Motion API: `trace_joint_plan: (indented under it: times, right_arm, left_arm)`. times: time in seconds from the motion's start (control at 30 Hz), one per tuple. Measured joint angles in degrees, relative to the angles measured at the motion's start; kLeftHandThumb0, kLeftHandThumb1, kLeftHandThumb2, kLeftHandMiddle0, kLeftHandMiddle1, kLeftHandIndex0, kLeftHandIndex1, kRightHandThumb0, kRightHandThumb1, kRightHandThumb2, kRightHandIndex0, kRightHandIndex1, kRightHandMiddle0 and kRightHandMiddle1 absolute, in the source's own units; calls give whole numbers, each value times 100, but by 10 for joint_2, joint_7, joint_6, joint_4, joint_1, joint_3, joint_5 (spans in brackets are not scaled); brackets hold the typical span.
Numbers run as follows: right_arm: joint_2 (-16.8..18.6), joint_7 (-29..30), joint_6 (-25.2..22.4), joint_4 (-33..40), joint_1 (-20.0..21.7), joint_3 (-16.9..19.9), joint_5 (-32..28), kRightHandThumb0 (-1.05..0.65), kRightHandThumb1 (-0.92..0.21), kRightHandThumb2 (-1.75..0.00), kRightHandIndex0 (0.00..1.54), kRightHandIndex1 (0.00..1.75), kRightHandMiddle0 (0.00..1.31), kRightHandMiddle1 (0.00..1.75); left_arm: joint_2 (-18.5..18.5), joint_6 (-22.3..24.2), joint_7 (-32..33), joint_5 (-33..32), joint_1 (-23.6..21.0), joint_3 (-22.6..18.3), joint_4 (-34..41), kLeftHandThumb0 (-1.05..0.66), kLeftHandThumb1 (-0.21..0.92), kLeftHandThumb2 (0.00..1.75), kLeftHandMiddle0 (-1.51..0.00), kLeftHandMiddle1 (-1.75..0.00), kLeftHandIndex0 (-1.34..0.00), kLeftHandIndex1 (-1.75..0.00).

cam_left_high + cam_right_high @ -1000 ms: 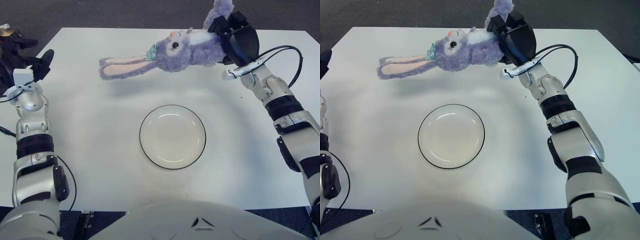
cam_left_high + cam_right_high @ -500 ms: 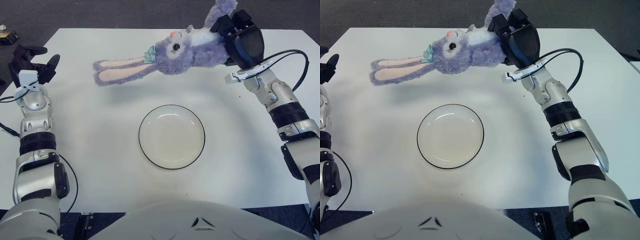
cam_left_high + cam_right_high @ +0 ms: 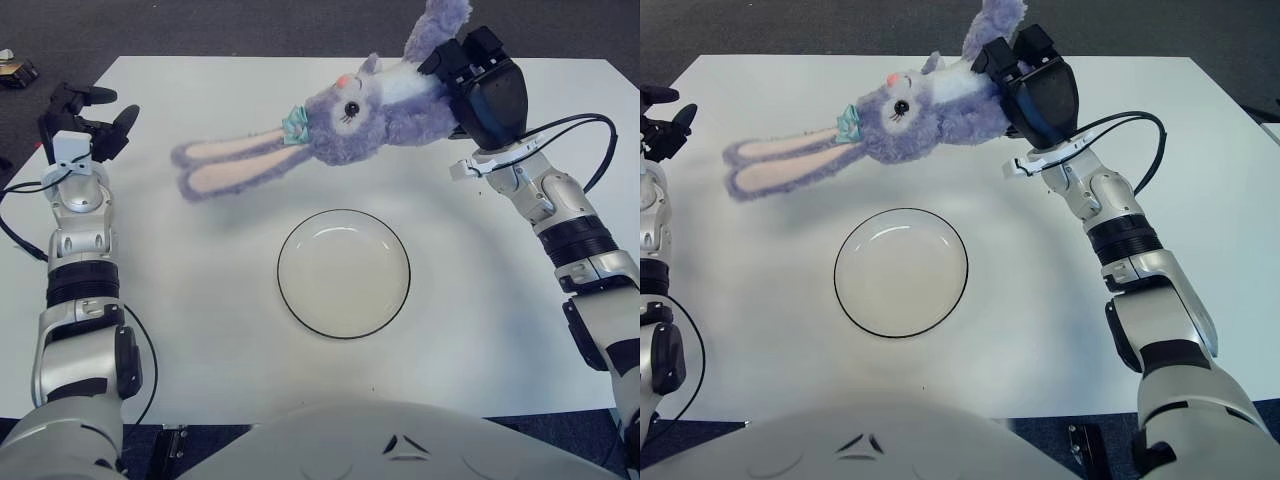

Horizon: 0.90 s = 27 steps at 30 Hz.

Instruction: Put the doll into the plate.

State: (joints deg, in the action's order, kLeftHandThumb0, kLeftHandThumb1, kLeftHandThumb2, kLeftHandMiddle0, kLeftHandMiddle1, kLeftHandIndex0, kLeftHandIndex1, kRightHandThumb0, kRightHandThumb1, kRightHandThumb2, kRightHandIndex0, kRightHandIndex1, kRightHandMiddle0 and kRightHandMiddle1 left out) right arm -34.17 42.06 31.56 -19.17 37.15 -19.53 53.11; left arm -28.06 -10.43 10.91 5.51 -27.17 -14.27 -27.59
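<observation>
A purple plush rabbit doll [image 3: 360, 115] with long pink-lined ears hangs in the air above the table, head and ears pointing left and down. My right hand [image 3: 478, 85] is shut on its body at the upper right. The ears [image 3: 225, 167] reach out past the left side of the white black-rimmed plate [image 3: 344, 273], which lies with nothing on it at the table's middle. The doll is above and behind the plate, not touching it. My left hand [image 3: 85, 120] shows at the far left edge of the table with fingers spread, holding nothing.
The white table [image 3: 200, 300] spans the view, with dark floor beyond its far edge. A small object [image 3: 15, 70] lies on the floor at the upper left. A black cable [image 3: 570, 125] loops off my right wrist.
The right hand has carried the doll slightly higher and a little toward me, its ears dropping toward the table. The left hand has come down and shifted right along the table's left edge.
</observation>
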Motion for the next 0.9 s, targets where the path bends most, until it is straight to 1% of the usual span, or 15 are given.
trace_joint_plan:
  times: [0.13, 0.33, 0.5, 0.53, 0.57, 0.6, 0.67, 0.73, 0.9]
  right_arm:
    - [-4, -10, 7, 18, -9, 5, -2, 42, -48, -110, 48, 175, 61, 175]
    - [-20, -36, 37, 60, -39, 19, -8, 41, -50, -107, 46, 175, 62, 175]
    - [-26, -59, 65, 77, -59, 23, -15, 41, -52, -105, 45, 175, 63, 175]
    - [-26, -66, 72, 80, -63, 24, -22, 29, -57, -89, 61, 175, 65, 175]
    - [-27, -74, 79, 83, -68, 25, -31, 21, -63, -74, 72, 175, 67, 175]
    - [-28, -84, 88, 85, -73, 26, -41, 16, -68, -63, 79, 175, 68, 175]
    - [-30, -103, 107, 89, -83, 29, -61, 12, -73, -51, 85, 175, 68, 175]
    - [-32, -122, 126, 92, -93, 33, -83, 9, -77, -44, 88, 175, 68, 175]
    - [-31, -152, 152, 94, -100, 43, -101, 8, -79, -39, 90, 175, 68, 175]
  left_arm:
    - [2, -1, -5, 0, 0, 3, 7, -1, 92, 10, -76, -113, -49, -126]
    - [5, -2, -20, -5, 0, 6, 16, -1, 92, 10, -76, -111, -49, -128]
    - [11, 1, -33, -11, 0, 7, 32, -1, 92, 10, -77, -110, -49, -130]
    - [12, 2, -36, -12, 0, 8, 35, -1, 92, 10, -77, -109, -48, -131]
    - [14, 4, -38, -14, 0, 8, 38, -1, 92, 10, -77, -108, -48, -131]
    - [15, 6, -41, -16, 0, 9, 41, -1, 92, 10, -77, -108, -48, -132]
    - [18, 9, -44, -17, 0, 10, 46, -1, 92, 10, -77, -107, -48, -133]
    - [21, 12, -47, -19, 0, 12, 48, -1, 92, 10, -77, -107, -48, -133]
    - [26, 17, -51, -20, 0, 13, 49, -1, 92, 10, -77, -106, -48, -133]
